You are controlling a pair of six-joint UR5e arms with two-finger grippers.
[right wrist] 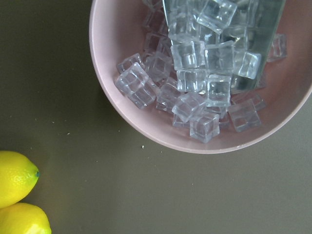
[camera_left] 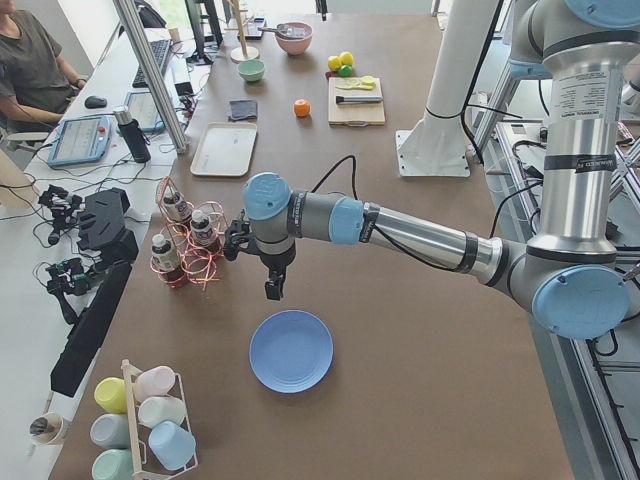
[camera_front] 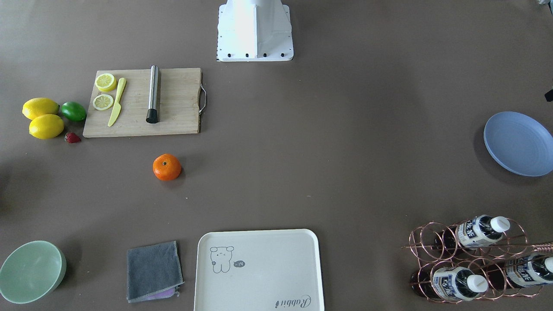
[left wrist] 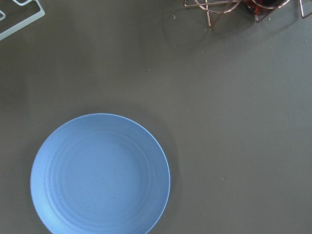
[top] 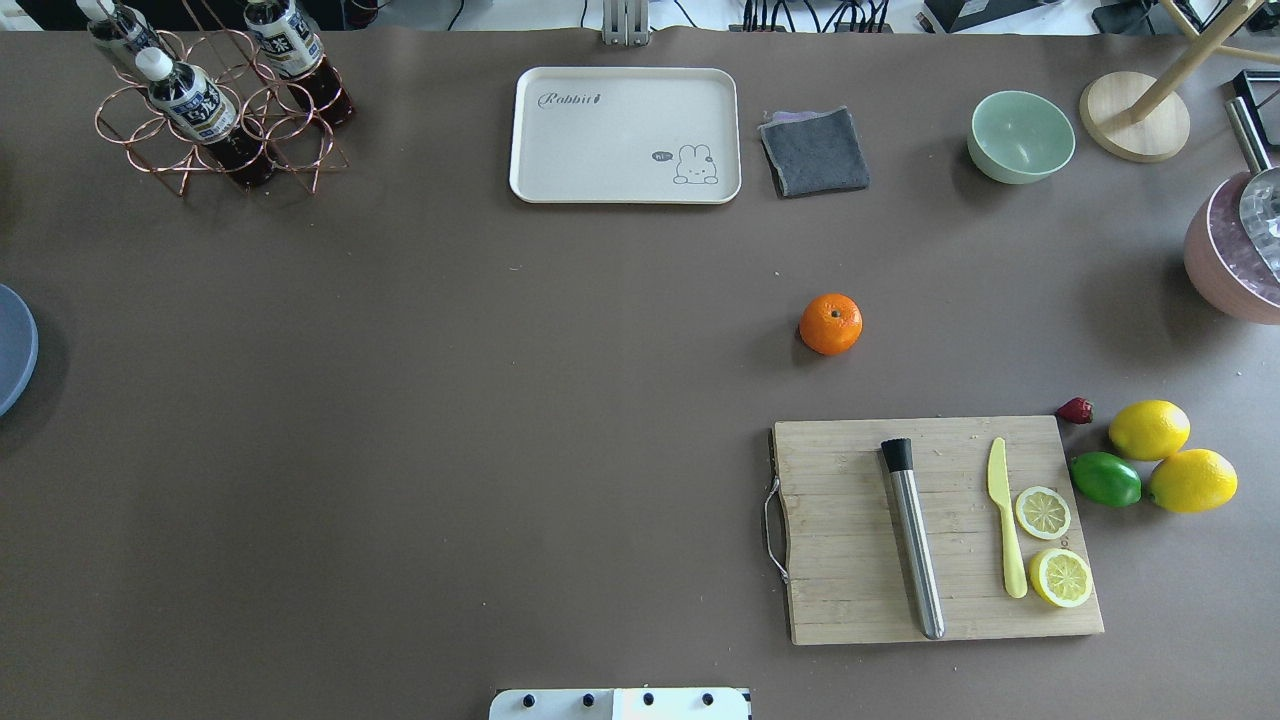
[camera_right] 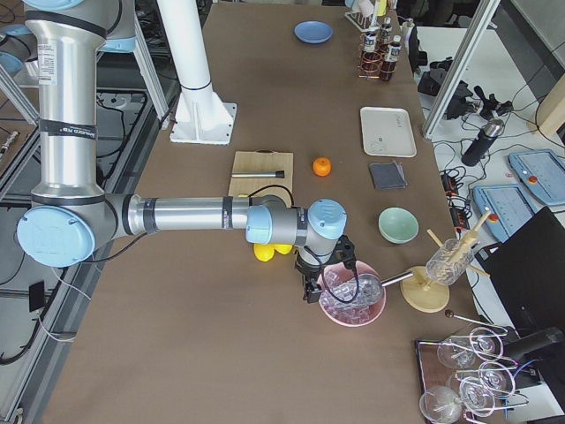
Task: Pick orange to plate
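Near the plate [camera_left: 291,350], left fingers [camera_left: 272,289] empty

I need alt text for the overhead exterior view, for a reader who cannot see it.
A small round bright-orange orange lies alone on the brown table, just beyond a wooden cutting board. The round periwinkle-blue plate is cut off at the far left edge.

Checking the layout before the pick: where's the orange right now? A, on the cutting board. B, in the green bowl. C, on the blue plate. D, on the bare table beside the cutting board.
D: the orange sits on the bare table, apart from the cutting board, touching nothing else.
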